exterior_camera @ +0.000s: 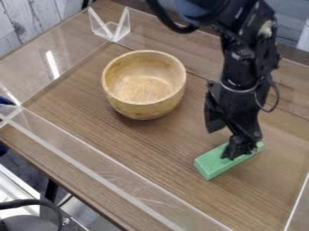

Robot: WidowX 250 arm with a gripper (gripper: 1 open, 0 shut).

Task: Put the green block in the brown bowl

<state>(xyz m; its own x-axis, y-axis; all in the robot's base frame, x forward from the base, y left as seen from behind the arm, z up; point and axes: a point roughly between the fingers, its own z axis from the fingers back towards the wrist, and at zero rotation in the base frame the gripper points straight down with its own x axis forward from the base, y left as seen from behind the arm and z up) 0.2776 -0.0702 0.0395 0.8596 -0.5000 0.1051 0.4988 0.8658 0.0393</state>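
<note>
Over on the left of the wooden table (60,117), I can see black cables (34,206) down at the near corner, in front of the brown bowl (144,84) and well off to its left. Beyond the bowl, a little to its left, stands a small clear container (110,22). The bowl sits upright. To its right the black arm (241,41) reaches down, and its claw (238,144) is spread wide, the tips right at the green block (229,161), with no grip on it. That block lies to the bowl's right and nearer me, set at a slant.
</note>
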